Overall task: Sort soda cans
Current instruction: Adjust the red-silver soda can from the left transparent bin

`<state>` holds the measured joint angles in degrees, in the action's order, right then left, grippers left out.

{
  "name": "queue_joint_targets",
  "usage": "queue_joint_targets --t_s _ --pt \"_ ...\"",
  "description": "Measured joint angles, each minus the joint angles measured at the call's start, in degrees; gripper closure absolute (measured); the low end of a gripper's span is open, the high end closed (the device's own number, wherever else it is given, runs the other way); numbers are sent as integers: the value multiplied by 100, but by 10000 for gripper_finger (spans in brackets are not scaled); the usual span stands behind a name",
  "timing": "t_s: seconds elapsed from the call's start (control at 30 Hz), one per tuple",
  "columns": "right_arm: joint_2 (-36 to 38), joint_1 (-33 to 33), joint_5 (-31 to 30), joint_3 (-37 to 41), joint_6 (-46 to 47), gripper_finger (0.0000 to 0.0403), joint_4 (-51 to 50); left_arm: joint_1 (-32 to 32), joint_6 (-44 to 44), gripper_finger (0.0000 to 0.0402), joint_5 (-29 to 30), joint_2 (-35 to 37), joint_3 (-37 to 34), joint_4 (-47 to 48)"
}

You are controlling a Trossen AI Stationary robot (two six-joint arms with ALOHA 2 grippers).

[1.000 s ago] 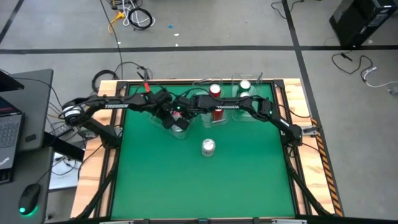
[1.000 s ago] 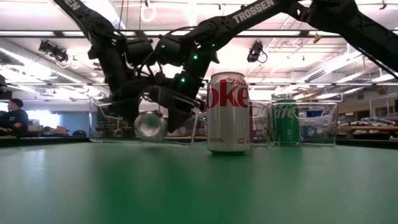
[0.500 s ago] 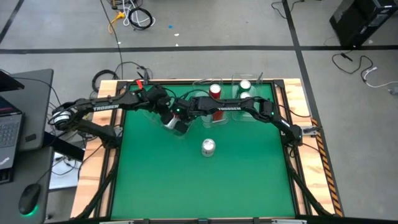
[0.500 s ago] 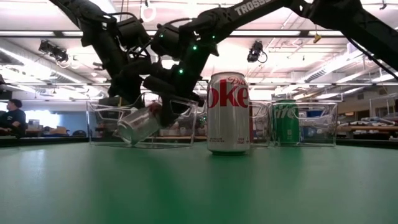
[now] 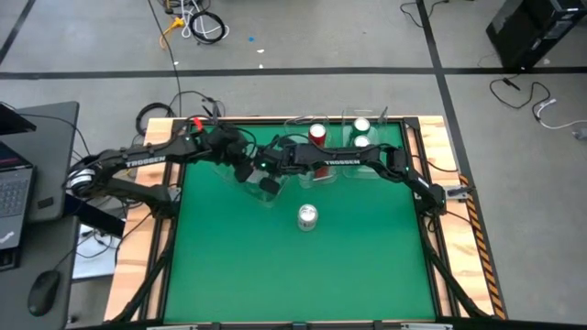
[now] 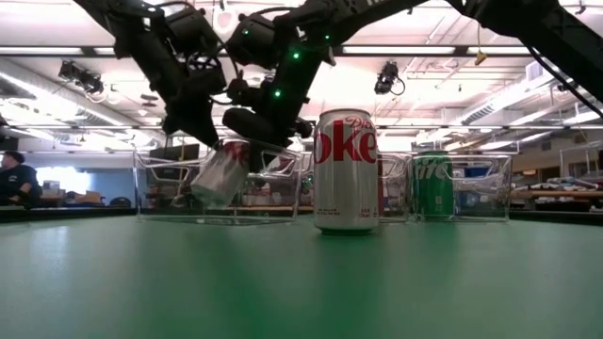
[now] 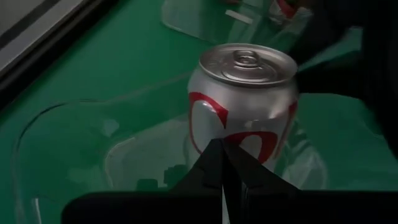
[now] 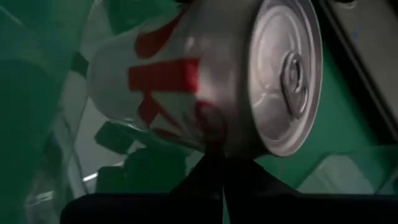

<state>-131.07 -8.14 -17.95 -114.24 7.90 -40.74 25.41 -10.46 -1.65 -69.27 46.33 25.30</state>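
A silver can with red lettering (image 6: 220,176) leans tilted inside the left clear bin (image 6: 155,188), also seen as the can (image 5: 268,186) from above. Both grippers are shut beside it: my left gripper (image 7: 222,148) faces the can's side (image 7: 242,118), and my right gripper (image 8: 214,158) sits under its upper end. A second silver can (image 5: 307,216) stands alone mid-table. A red can (image 5: 317,135) and two green cans (image 5: 360,126) stand in far bins; my right arm hides the other red can. My right gripper lies with its shut fingertips against the can's side just below the top rim (image 8: 214,134), coming from underneath. The can leans tilted over them, its top raised and its bottom end down in the bin. My left gripper points its shut fingertips at the lower side wall (image 7: 239,144); I cannot tell whether they touch.
Clear bins (image 6: 471,188) stand in a row along the table's far edge. The tall Diet Coke can (image 6: 345,169) stands close in front of the low camera. Green table (image 5: 303,266) lies open toward the near edge. A person sits far off in the room (image 6: 14,174).
The silver can lay on its side in the left bin and has been tipped up: its top end rose while its bottom stayed low. Both shut grippers rose with it.
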Motion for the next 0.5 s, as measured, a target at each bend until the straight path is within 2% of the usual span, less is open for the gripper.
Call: queue_joint_targets --t_s 0.37,0.5 --pt "13 108 -1015 -37 -608 392 233 -258 52 402 -181 106 0 354" --pt "24 136 -1225 -46 -747 392 256 -403 64 402 1 100 -36 317"
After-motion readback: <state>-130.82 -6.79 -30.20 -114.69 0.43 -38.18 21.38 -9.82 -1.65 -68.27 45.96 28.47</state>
